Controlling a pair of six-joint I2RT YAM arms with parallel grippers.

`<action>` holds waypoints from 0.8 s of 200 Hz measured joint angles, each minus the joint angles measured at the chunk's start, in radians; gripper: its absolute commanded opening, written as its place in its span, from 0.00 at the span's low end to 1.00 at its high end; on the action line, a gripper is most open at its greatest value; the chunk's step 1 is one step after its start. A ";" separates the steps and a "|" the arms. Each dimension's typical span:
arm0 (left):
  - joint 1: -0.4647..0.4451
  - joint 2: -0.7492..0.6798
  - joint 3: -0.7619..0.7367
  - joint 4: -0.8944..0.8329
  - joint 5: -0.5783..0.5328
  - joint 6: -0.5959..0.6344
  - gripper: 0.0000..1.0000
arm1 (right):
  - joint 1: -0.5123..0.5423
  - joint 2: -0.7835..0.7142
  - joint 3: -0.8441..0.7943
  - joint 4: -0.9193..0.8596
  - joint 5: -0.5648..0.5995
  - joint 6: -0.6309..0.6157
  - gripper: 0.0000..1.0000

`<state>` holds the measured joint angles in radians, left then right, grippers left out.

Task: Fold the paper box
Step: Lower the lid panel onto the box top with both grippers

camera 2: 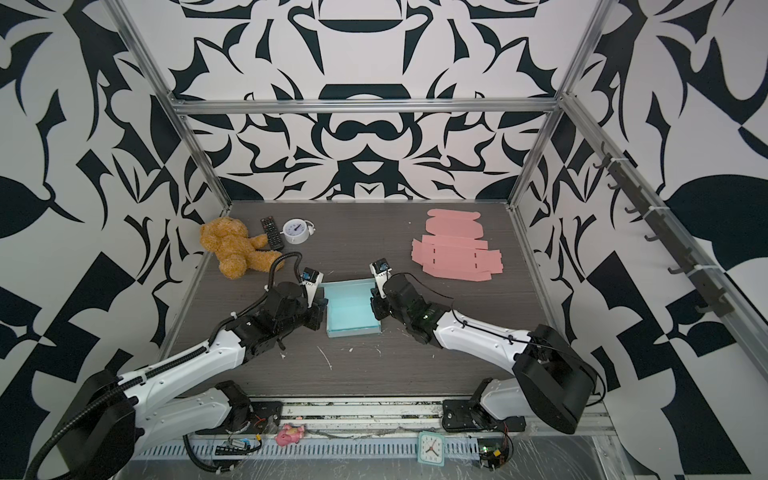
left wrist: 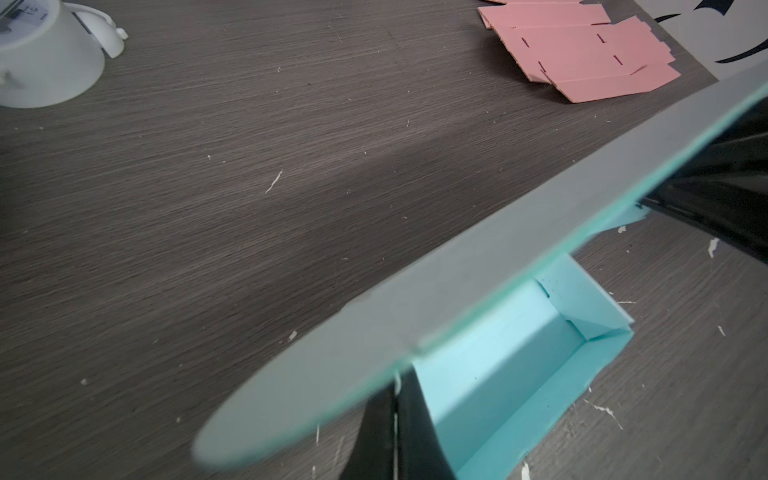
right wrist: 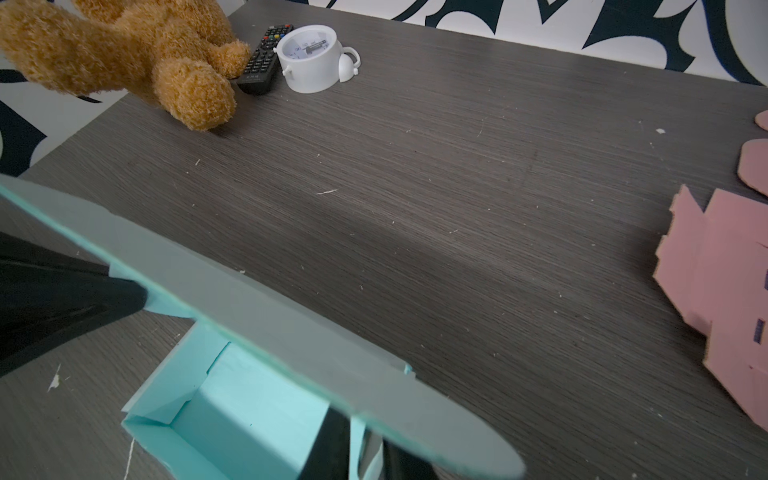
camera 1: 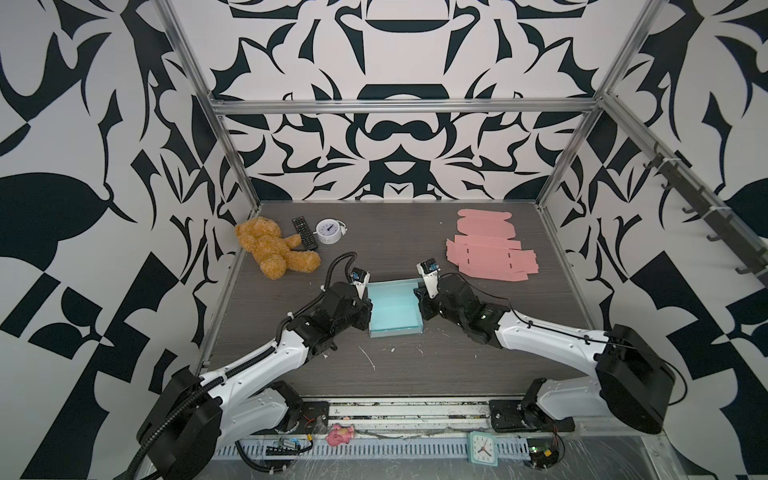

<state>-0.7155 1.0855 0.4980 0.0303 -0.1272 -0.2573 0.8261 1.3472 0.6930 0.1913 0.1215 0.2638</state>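
Note:
The teal paper box (camera 1: 392, 309) (camera 2: 351, 307) sits open in the middle of the dark table, and both arms close in on its sides. Its lid panel (left wrist: 457, 291) (right wrist: 270, 316), grey in my wrist views, stands raised over the far wall with a rounded ear at each end. My left gripper (camera 1: 368, 301) (left wrist: 395, 432) is at the box's left wall, its black fingers pressed together with a thin pale paper edge between them. My right gripper (camera 1: 419, 301) (right wrist: 359, 449) is at the right wall, part open around a teal strip of the box.
A brown teddy bear (camera 1: 274, 249), a black remote (camera 1: 304, 233) and a white round clock (camera 1: 328, 230) lie at the back left. Flat pink box blanks (camera 1: 490, 253) lie at the back right. White paper scraps (camera 1: 368, 357) dot the table in front of the box.

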 measured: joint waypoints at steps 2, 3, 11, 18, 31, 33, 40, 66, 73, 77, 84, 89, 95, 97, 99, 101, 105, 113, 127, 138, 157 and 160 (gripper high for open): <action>0.000 0.000 -0.001 0.001 -0.001 0.000 0.06 | 0.000 0.000 0.000 0.000 0.000 0.000 0.18; -0.001 -0.001 -0.003 0.002 -0.002 -0.001 0.06 | 0.000 0.000 0.000 0.000 -0.001 0.000 0.17; -0.006 -0.005 -0.013 0.015 -0.008 -0.001 0.07 | 0.000 0.000 0.000 0.000 -0.002 0.000 0.17; -0.010 -0.010 -0.021 0.022 -0.010 -0.001 0.07 | 0.000 0.000 0.000 0.000 -0.003 0.000 0.18; -0.017 -0.020 -0.039 0.039 -0.015 -0.002 0.07 | 0.000 0.000 0.000 0.000 -0.005 0.000 0.17; -0.018 -0.021 -0.042 0.043 -0.015 -0.002 0.07 | 0.000 0.000 -0.001 0.000 -0.005 0.000 0.17; -0.021 -0.026 -0.053 0.056 -0.016 -0.003 0.08 | 0.000 0.000 -0.002 0.001 -0.005 0.000 0.18; -0.037 -0.032 -0.079 0.083 -0.021 -0.004 0.08 | 0.000 0.000 -0.011 0.001 -0.004 -0.003 0.17; -0.042 -0.032 -0.083 0.087 -0.024 -0.004 0.08 | 0.000 0.000 -0.014 0.001 -0.004 -0.003 0.17; -0.045 -0.032 -0.085 0.091 -0.026 -0.005 0.08 | 0.000 0.000 -0.015 0.000 -0.004 -0.003 0.17; -0.050 -0.032 -0.090 0.096 -0.030 -0.006 0.08 | 0.000 -0.001 -0.018 0.001 -0.004 -0.004 0.18; -0.053 -0.031 -0.093 0.101 -0.034 -0.006 0.08 | 0.000 -0.001 -0.018 0.000 -0.004 -0.004 0.18; -0.058 -0.030 -0.096 0.106 -0.039 -0.008 0.08 | 0.000 -0.001 -0.019 0.000 -0.004 -0.004 0.17; -0.060 -0.029 -0.097 0.107 -0.040 -0.008 0.08 | 0.000 -0.001 -0.020 0.000 -0.004 -0.004 0.18; -0.062 -0.029 -0.097 0.108 -0.043 -0.008 0.08 | 0.000 -0.001 -0.020 0.001 -0.004 -0.004 0.17; -0.063 -0.028 -0.098 0.108 -0.044 -0.008 0.08 | 0.000 -0.001 -0.021 0.001 -0.004 -0.004 0.17; -0.067 -0.026 -0.098 0.110 -0.048 -0.009 0.08 | 0.000 -0.002 -0.022 0.001 -0.004 -0.004 0.17; -0.074 -0.021 -0.098 0.115 -0.055 -0.011 0.08 | 0.000 -0.003 -0.025 0.000 -0.004 -0.004 0.18; -0.084 -0.010 -0.098 0.124 -0.068 -0.013 0.08 | 0.000 -0.008 -0.033 0.000 -0.004 -0.004 0.17; -0.092 -0.002 -0.098 0.127 -0.080 -0.016 0.09 | 0.000 -0.014 -0.037 -0.003 -0.005 -0.005 0.18; -0.102 0.006 -0.099 0.132 -0.096 -0.023 0.09 | 0.000 -0.028 -0.045 -0.003 -0.005 -0.005 0.18; -0.103 0.007 -0.100 0.134 -0.098 -0.024 0.09 | 0.000 -0.032 -0.047 -0.003 -0.005 -0.005 0.18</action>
<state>-0.8185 1.0927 0.3985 0.1642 -0.2256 -0.2817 0.8265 1.3155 0.6456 0.1883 0.1165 0.2592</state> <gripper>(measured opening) 0.087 0.177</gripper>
